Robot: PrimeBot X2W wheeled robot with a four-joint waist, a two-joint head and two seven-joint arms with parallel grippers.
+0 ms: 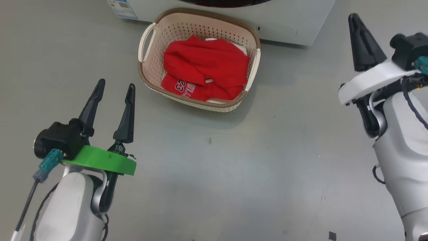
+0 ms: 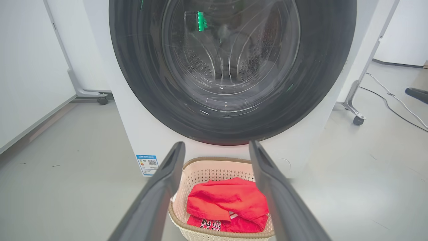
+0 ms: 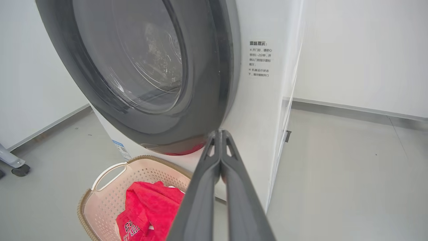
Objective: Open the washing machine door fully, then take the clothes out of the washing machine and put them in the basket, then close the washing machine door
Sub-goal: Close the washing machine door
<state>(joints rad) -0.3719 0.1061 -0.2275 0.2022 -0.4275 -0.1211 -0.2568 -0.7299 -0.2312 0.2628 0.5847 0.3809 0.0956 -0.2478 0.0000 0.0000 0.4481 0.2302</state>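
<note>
Clothes [image 1: 207,63] of bright red fabric, with white lettering showing on one fold, lie heaped inside the basket [image 1: 189,28]. They cover most of its bottom and sit below the brown rim. The basket stands on the grey floor [image 1: 234,167] just in front of the washing machine [image 1: 284,20]. Its far rim is close to the white front panel, though whether they touch cannot be told.

Above it, in the left wrist view, the washing machine door [image 2: 230,57] sits against the machine's front, its glossy black rim lying flush as far as the frame reaches. The right wrist view, looking at the door from the side, shows no gap at the edge either. Through the glass bowl the steel drum [image 2: 257,57] looks bare, with no red fabric in it. A small blue sticker [image 2: 148,164] marks the lower left of the front panel.

The left gripper [image 1: 116,85] hangs over the floor to the left of the basket, well apart from it, its fingers spread wide with nothing between them. The right gripper [image 1: 354,18] is off to the right, near the machine's corner, its two fingers pressed together and carrying nothing.

Judged from this, all three parts of the task appear done: the garments are in the basket and the door seems shut. What may be left is only confirming that the door has latched, which the pictures cannot settle.
</note>
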